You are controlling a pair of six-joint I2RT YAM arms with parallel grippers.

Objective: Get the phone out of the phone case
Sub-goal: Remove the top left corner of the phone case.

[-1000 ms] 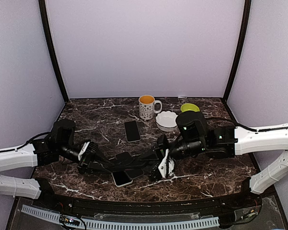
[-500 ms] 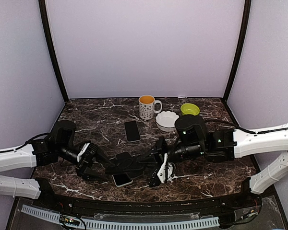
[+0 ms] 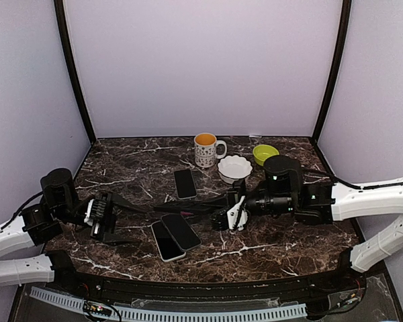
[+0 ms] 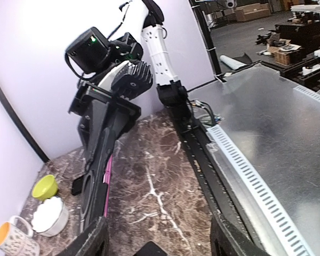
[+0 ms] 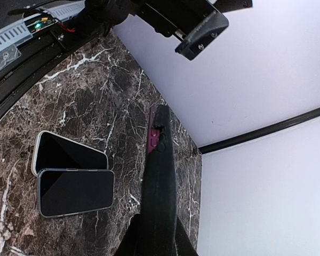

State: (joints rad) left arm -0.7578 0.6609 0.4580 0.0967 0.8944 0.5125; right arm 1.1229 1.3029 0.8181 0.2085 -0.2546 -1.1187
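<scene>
The black phone case (image 3: 195,205) with a pink lining hangs edge-on above the marble, held at its right end by my right gripper (image 3: 230,216), which is shut on it. In the right wrist view the case (image 5: 159,176) runs up from between the fingers. The frames do not show whether it holds anything. Below it a grey-rimmed phone (image 3: 181,231) lies flat, screen up, against a white-rimmed phone (image 3: 165,241). Both appear in the right wrist view (image 5: 74,191) (image 5: 64,152). My left gripper (image 3: 114,218) is open and empty, just left of the case (image 4: 98,176).
A third phone (image 3: 185,182) lies further back in the middle. Behind it stand a patterned mug (image 3: 205,149), a white scalloped bowl (image 3: 233,168) and a green bowl (image 3: 264,153). A black rail (image 3: 201,295) runs along the near table edge.
My left gripper opened, let go of the case and drew back to the left. The right gripper carried the case a little toward the back of the table. The grey-rimmed phone now lies uncovered beside the white-rimmed one.
</scene>
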